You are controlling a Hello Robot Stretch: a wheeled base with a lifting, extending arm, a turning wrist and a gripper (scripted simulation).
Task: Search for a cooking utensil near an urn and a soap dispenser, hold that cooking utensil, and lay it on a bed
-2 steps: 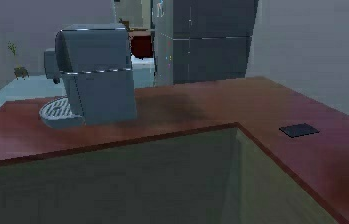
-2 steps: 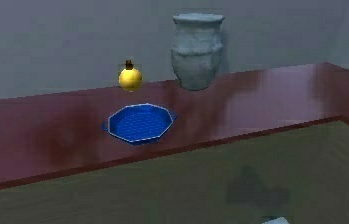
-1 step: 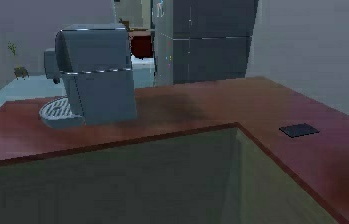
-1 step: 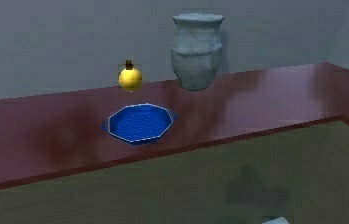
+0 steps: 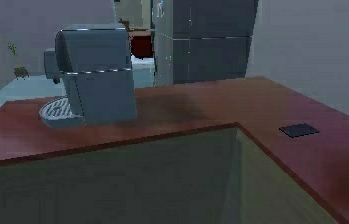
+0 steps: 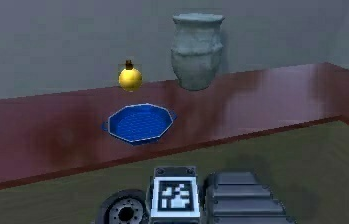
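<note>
- Claw [image 6: 125,210]: a dark rounded body at the arm side view's bottom edge, left of a white square with black marks [image 6: 175,195]. Its far end cannot be made out, so I cannot tell whether it holds anything.
- Blue eight-sided dish [image 6: 141,123]: lies flat on the red-brown counter [image 6: 282,95], farther up the picture than the claw (whether this is the cooking utensil I cannot tell).
- Yellow round bottle [image 6: 130,75]: has a dark top and stands upright just behind the dish, apart from it.
- Urn [image 6: 198,50]: grey-green and upright, to the right of the bottle at the counter's far edge, before a grey wall.
- Forward view: a grey-blue coffee machine [image 5: 92,75] stands on the left part of an L-shaped counter [image 5: 182,110]. A small dark flat rectangle [image 5: 299,130] lies on its right part, and a tall dark cabinet [image 5: 207,40] rises behind.
</note>
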